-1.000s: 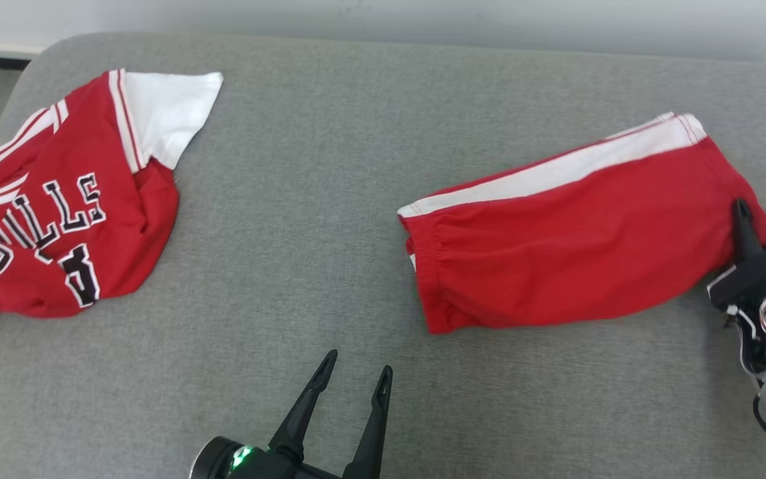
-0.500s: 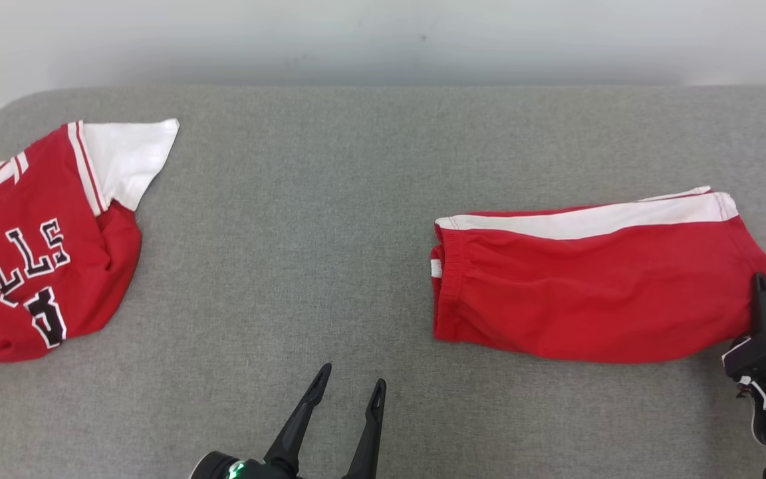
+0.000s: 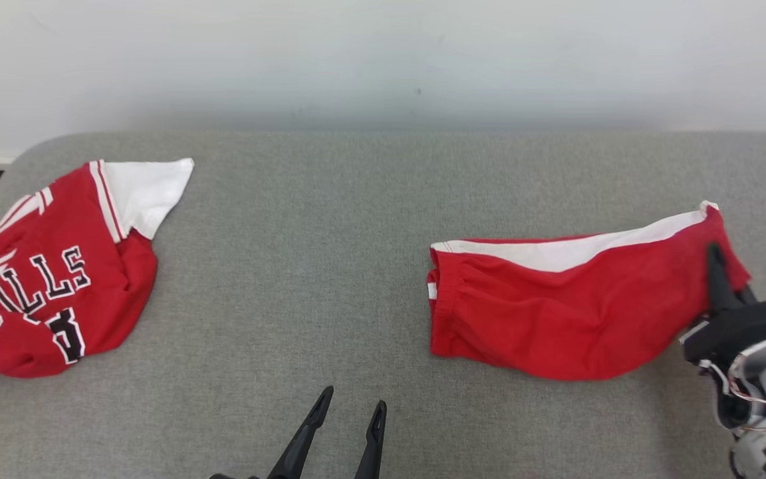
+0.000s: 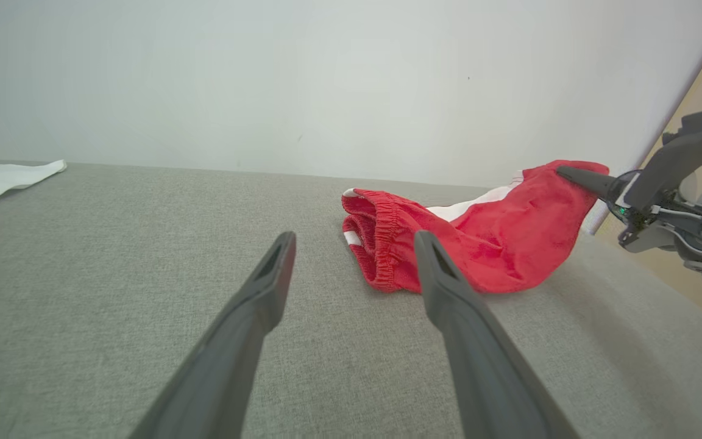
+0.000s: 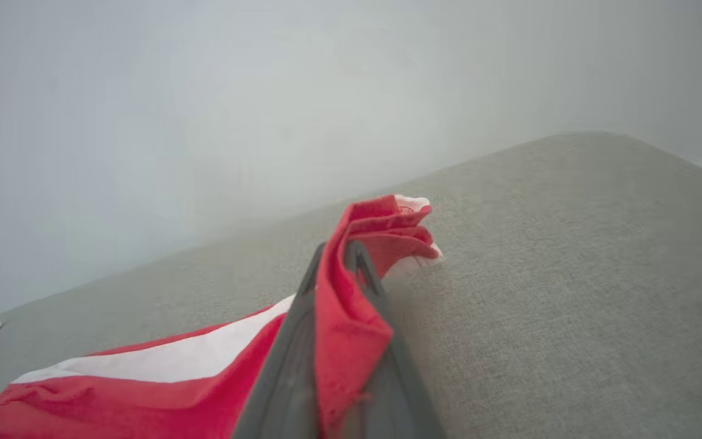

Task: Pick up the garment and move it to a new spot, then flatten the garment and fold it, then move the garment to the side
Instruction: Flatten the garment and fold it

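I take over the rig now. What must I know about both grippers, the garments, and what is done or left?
Left gripper: open, empty, low over the grey cushion.
Right gripper: shut on the leg end of the red shorts, that end raised; the waistband end lies on the cushion.
Done: shorts look folded in half.
Left to do: lay the raised end over the waistband end, release.
Red jersey lies crumpled at the far left, untouched.
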Robot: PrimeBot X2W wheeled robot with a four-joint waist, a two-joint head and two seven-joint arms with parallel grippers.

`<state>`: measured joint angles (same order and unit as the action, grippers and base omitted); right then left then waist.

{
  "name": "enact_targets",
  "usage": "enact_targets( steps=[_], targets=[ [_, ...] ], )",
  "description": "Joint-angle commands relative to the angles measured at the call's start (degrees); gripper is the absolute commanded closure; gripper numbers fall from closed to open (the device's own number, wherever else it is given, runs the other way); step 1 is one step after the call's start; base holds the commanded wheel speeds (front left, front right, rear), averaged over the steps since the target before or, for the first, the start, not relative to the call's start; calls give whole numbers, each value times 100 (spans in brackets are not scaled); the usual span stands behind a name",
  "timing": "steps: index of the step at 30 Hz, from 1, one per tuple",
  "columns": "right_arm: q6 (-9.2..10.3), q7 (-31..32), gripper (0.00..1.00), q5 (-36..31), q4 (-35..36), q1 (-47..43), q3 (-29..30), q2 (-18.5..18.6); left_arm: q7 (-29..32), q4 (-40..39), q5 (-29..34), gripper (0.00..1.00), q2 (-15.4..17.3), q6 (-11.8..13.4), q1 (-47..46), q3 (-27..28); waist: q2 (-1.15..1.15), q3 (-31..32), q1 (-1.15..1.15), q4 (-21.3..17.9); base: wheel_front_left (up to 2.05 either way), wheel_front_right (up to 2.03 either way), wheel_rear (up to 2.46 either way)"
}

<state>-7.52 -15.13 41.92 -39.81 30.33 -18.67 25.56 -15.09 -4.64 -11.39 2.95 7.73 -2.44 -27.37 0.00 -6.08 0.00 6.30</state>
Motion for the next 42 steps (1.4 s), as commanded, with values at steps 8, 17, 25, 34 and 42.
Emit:
enact_targets(
  steps=[8,17,25,34,42],
  targets=[
    [6,-7,100,-135,213,357,-810,-395,7,24,-40,0,2,14,152,-29,0,322,0,207,0,0,0],
    [6,-7,100,21,316,663,-1940,-722,7,-10,-69,0,-1,19,204,-17,0,300,0,394,0,0,0],
    [6,-8,100,197,91,624,-2929,-920,7,-20,-131,0,-2,33,220,7,0,303,0,453,0,0,0],
    [6,-8,100,468,-58,605,-3733,-1065,7,-61,-151,0,-4,70,235,35,0,287,0,402,0,0,0],
    [6,-7,68,618,-73,525,-4020,-1184,8,-59,-170,0,-4,79,216,42,0,310,0,341,0,0,0]
  ],
)
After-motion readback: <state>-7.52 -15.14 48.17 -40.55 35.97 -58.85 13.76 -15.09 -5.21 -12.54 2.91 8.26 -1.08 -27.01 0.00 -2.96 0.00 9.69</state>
